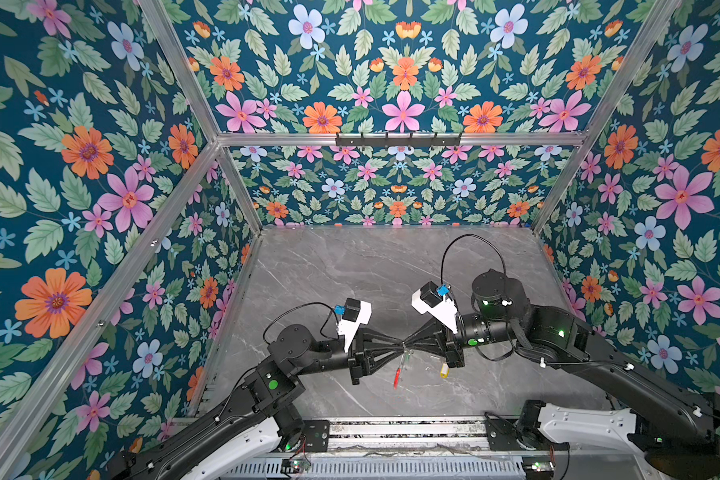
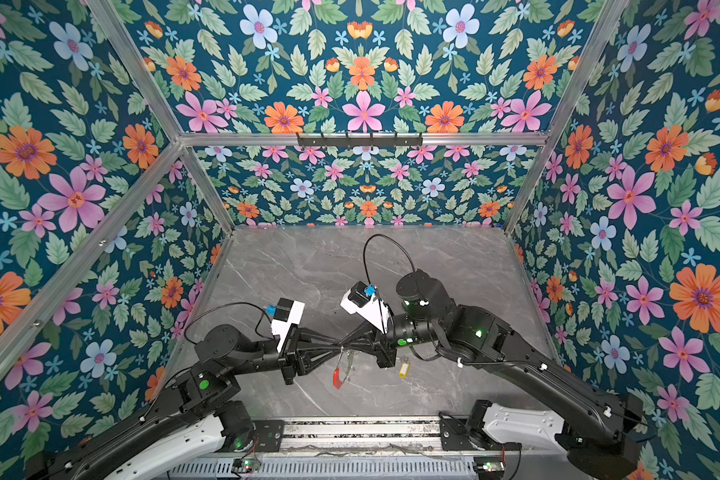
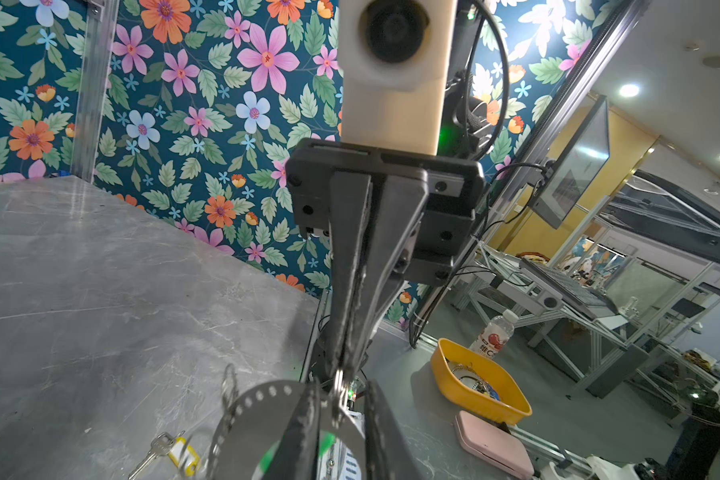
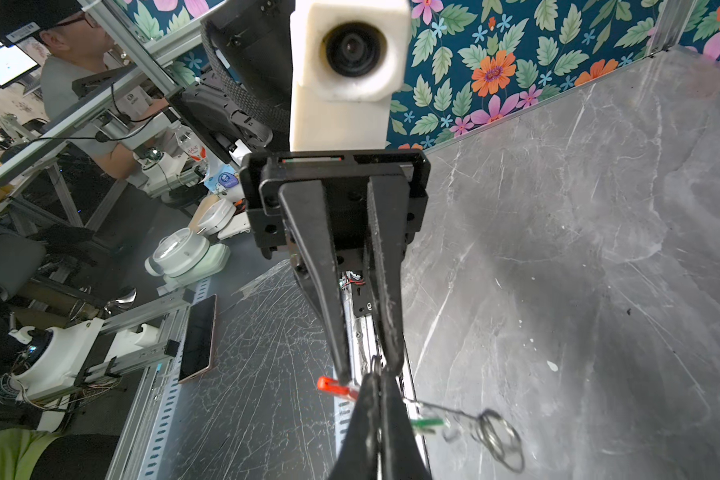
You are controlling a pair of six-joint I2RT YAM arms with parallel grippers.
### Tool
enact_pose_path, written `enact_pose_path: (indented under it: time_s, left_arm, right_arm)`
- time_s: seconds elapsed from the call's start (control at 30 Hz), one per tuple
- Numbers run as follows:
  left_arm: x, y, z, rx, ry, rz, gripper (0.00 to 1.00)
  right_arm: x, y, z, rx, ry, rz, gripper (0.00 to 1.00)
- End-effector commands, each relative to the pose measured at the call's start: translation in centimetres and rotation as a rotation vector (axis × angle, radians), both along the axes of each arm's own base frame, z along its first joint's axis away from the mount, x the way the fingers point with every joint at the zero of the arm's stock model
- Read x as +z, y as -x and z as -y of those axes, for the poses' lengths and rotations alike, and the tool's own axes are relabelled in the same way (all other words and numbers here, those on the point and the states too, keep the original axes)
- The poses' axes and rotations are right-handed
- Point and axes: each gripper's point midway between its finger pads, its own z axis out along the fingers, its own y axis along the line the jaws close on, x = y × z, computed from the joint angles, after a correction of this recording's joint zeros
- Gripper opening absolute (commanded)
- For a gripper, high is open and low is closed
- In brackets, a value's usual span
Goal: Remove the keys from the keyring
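Both grippers meet tip to tip above the middle of the marble table [image 1: 350, 270]. My right gripper [image 4: 376, 376] is shut on the rim of the keyring [image 3: 250, 409], a flat grey perforated band that hangs below with its red sleeve [image 1: 398, 376] lowest. My left gripper [image 3: 339, 388] straddles the same rim, its fingers a narrow gap apart. A green-tagged key [image 4: 427, 424] dangles from the ring beside a wire loop [image 4: 499, 440]. The yellow-tagged key [image 1: 444, 370] lies on the table under my right gripper, apart from the ring.
Floral walls close in the table on three sides, with a black hook rack [image 1: 398, 140] on the back frame. An aluminium rail [image 1: 404, 428] runs along the front edge. Beyond it stand a yellow tub [image 3: 479, 382], a pink case [image 3: 493, 446] and a phone [image 4: 198, 336].
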Motion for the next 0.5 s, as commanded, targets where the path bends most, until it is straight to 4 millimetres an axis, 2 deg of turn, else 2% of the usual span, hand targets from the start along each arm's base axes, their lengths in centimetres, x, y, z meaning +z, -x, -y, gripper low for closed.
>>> enact_pose_path:
  time_s: [0.0, 0.1, 0.2, 0.27, 0.33, 0.4, 0.47]
  left_arm:
    - [1.2, 0.5, 0.0, -0.032, 0.051, 0.018, 0.14]
    - [1.0, 0.4, 0.2, -0.036, 0.048, 0.015, 0.0]
    - [1.1, 0.1, -0.1, -0.005, 0.06, 0.026, 0.0]
    - [1.4, -0.1, -0.4, 0.022, 0.082, 0.038, 0.0]
    - [1.9, -0.3, -1.1, 0.056, 0.121, 0.063, 0.0]
    - [2.5, -0.3, -1.7, 0.082, 0.171, 0.09, 0.0]
    - [3.1, -0.4, -2.3, 0.105, 0.226, 0.112, 0.0]
  right_arm:
    - [0.6, -0.4, -0.3, -0.005, -0.022, 0.027, 0.0]
    - [0.9, -0.5, -0.5, -0.009, -0.031, 0.033, 0.0]
    - [1.4, -1.3, -0.4, -0.058, -0.06, 0.055, 0.01]
    - [2.0, -1.8, -0.1, -0.1, -0.112, 0.073, 0.23]
    - [2.9, -1.6, 0.1, -0.112, -0.184, 0.085, 0.38]
    - [3.5, -1.5, 0.1, -0.117, -0.261, 0.087, 0.46]
    - [3.9, -1.5, 0.1, -0.12, -0.327, 0.083, 0.47]
